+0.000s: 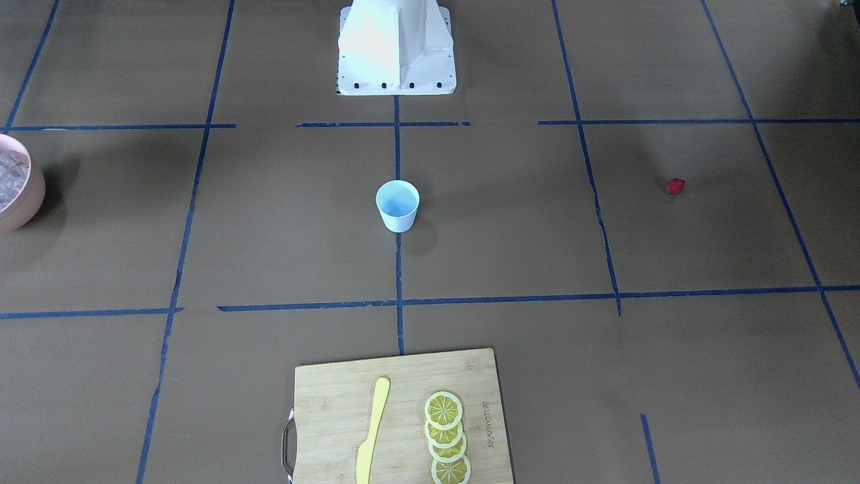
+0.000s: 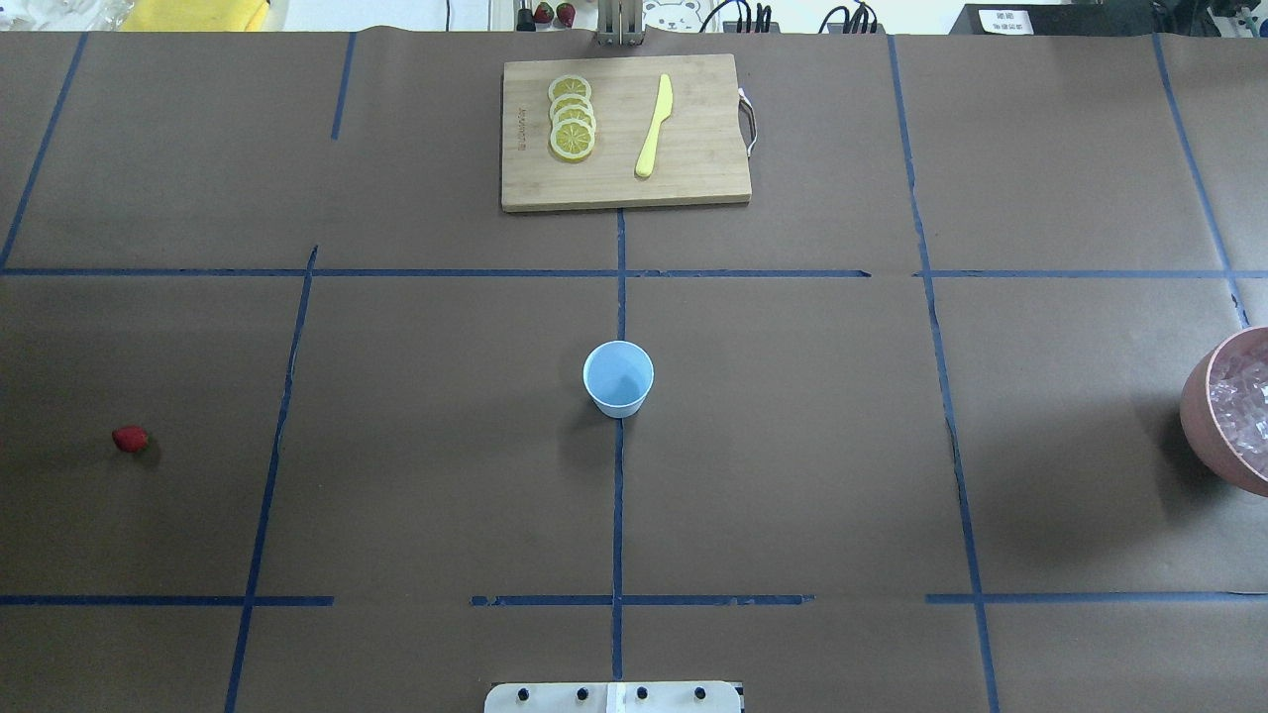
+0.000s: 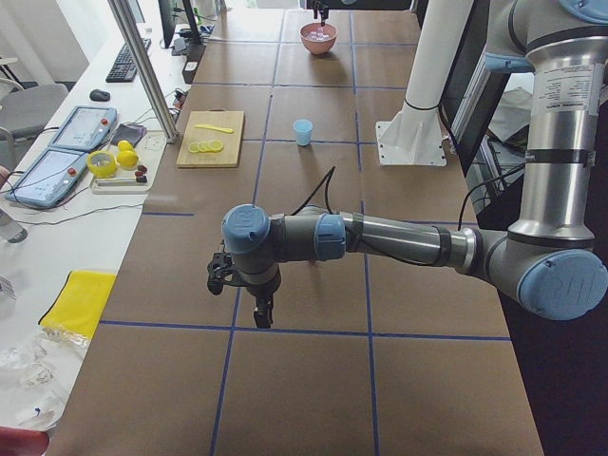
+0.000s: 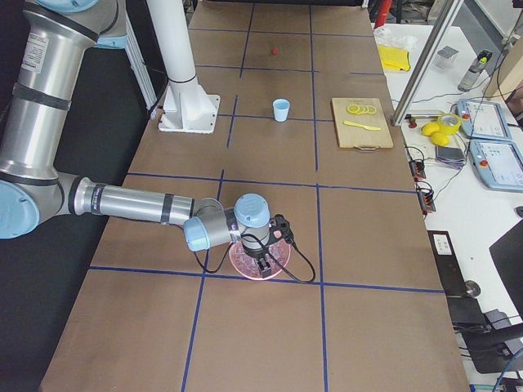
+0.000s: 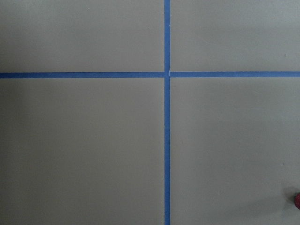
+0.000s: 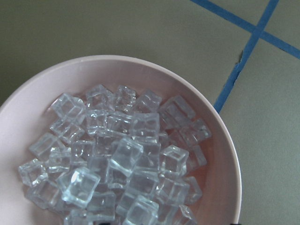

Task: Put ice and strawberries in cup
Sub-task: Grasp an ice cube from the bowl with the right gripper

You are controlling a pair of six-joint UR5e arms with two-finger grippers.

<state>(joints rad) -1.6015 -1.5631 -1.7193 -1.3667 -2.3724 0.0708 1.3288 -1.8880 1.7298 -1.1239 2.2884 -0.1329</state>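
Observation:
The pale-blue cup point(image 2: 618, 378) stands upright at the table's middle, empty, also in the front-facing view point(image 1: 397, 205). The strawberry point(image 2: 130, 439) lies alone on the table far to the robot's left and shows at the edge of the left wrist view point(image 5: 297, 200). The ice point(image 6: 117, 154) fills a pink bowl point(image 2: 1204, 436) at the far right. My left gripper point(image 3: 261, 309) hangs above the table on the strawberry's side. My right gripper point(image 4: 263, 268) hovers over the ice bowl. Both show only in side views, so I cannot tell whether they are open or shut.
A wooden cutting board point(image 2: 693, 188) lies at the far middle edge with several lemon slices point(image 2: 573, 119) and a yellow knife point(image 2: 654, 127). The robot's white base point(image 1: 396, 47) stands behind the cup. Blue tape lines cross the brown table.

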